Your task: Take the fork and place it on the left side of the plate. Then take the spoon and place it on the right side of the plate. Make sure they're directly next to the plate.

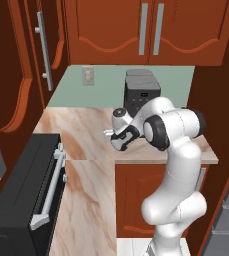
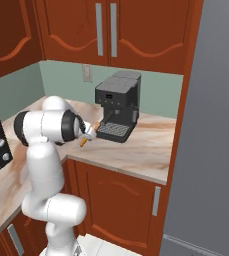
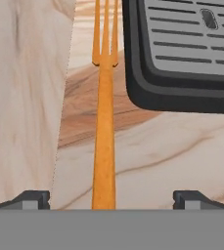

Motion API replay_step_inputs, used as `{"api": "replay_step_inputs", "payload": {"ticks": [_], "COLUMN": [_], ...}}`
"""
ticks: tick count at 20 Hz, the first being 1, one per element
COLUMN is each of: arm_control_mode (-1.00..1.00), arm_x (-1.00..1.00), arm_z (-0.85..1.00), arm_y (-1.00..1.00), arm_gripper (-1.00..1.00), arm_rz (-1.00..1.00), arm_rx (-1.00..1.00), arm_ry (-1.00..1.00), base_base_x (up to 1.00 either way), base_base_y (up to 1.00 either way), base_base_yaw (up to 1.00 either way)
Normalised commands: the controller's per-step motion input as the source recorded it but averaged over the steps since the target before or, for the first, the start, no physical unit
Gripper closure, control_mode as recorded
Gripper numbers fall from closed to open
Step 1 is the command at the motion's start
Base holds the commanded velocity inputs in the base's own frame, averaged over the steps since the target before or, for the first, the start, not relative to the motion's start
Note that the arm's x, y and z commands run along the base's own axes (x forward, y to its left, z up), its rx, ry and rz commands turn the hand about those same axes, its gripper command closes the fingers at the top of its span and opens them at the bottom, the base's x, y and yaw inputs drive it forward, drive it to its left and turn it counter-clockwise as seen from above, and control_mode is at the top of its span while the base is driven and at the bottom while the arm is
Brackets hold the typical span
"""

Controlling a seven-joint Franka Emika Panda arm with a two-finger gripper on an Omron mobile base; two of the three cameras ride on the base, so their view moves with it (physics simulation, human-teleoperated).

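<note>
The orange fork (image 3: pixel 104 132) lies on the marbled counter, its tines pointing away from the hand and its handle running down between my fingertips. My gripper (image 3: pixel 111 197) is open, with one fingertip (image 3: pixel 33 197) well to each side of the handle and not touching it. From the right base view the fork (image 2: pixel 83 141) shows as a short orange sliver just under the gripper (image 2: pixel 89 133), near the counter's front edge. In the left base view the hand (image 1: pixel 122 139) hangs low over the counter. The plate and the spoon are hidden or out of view.
A dark coffee machine (image 2: pixel 117 104) stands just right of the fork, its ribbed drip tray (image 3: pixel 182 53) close beside the tines. A pale marbled surface (image 3: pixel 20 97) borders the fork's left. A black toaster oven (image 1: pixel 26 195) sits on the left counter.
</note>
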Motion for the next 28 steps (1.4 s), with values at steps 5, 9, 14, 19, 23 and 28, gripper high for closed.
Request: {"api": "replay_step_inputs", "payload": {"ticks": [5, 9, 14, 19, 23, 28], "arm_control_mode": [-1.0, -1.0, -1.0, -1.0, -1.0, -1.0], "arm_x": [0.16, 0.14, 0.12, -0.01, -0.1, -0.2], "arm_z": [-0.24, -0.31, -0.36, -0.22, -0.01, 0.07], "arm_y": [0.0, 0.0, 0.0, 0.0, 0.0, 0.0], "arm_gripper": [-1.0, -1.0, 1.0, 1.0, 1.0, 1.0], "arm_rz": [0.0, 0.0, 0.0, 0.0, 0.0, 0.01], "arm_rx": [0.0, 0.0, 0.0, 0.03, 0.07, 0.09], "arm_ry": [0.0, 0.0, 0.0, 0.0, -0.04, -0.09], "base_base_x": [0.0, 0.0, 0.0, 0.0, 0.0, 0.0], "base_base_y": [0.0, 0.0, 0.0, 0.0, 0.0, 0.0], "base_base_yaw": [0.0, 0.0, 0.0, 0.0, 0.0, 0.0]}}
